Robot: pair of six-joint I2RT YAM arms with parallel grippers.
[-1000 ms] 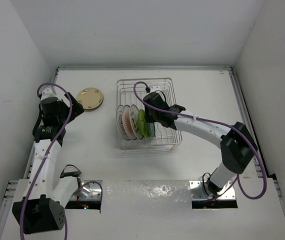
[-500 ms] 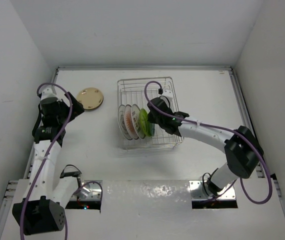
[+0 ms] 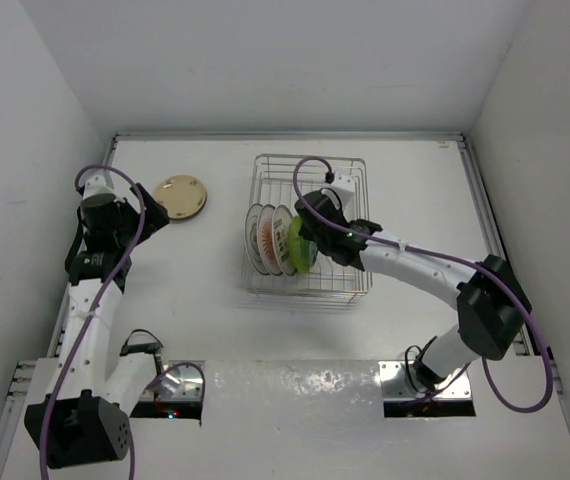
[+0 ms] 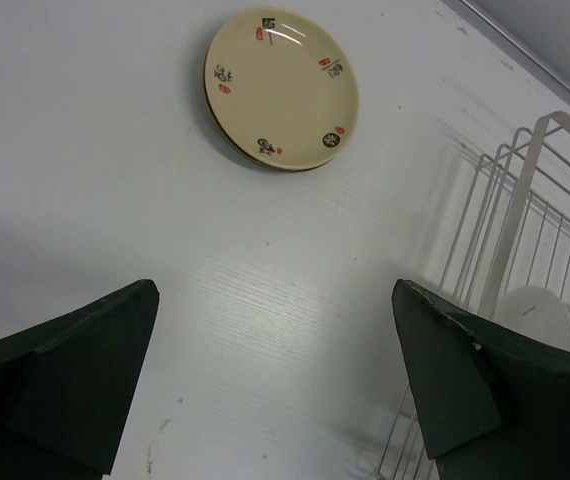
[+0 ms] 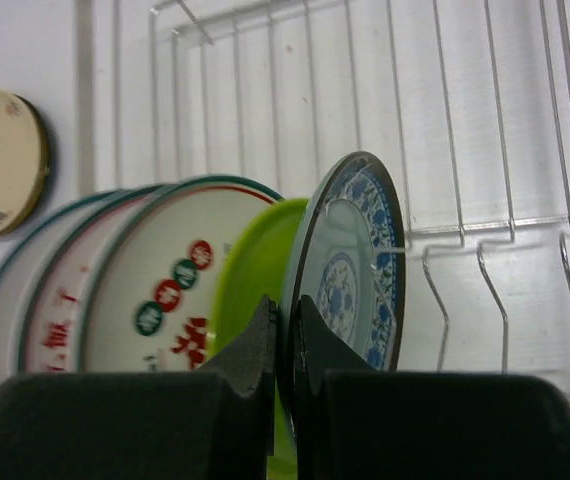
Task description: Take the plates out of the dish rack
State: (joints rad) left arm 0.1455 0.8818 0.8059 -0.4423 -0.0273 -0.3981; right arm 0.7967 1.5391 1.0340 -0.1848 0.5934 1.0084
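Jaws of the right gripper [image 5: 285, 305] are pressed together on the near rim of the blue plate [image 5: 350, 270], which stands on edge in the rack [image 5: 525, 219] and rises straight ahead of the fingertips. The plate's patterned face turns to the right of the jaws, and a thin rack wire touches its far edge. Just left of the jaws, close against the back of the blue plate, stands the green plate [image 5: 250, 270], also on edge. Further left lean the white plates [image 5: 155, 290], with teal rims and red marks, overlapping one another. I cannot tell whether the green plate touches the fingers. To the right of the jaws the rack's upright prongs rise from its wire floor.

From above, the right gripper sits over the right end of this row of plates, inside the rack.

The left gripper [image 4: 275, 390] hangs over the table [image 4: 115, 180] with its jaws spread wide and nothing between them. Ahead of those jaws, well apart from them, the tan plate [image 4: 282, 88] lies flat on the table. The corner of the rack stands to the right of the left jaws, beyond the right finger, with a pale plate showing behind its wires.
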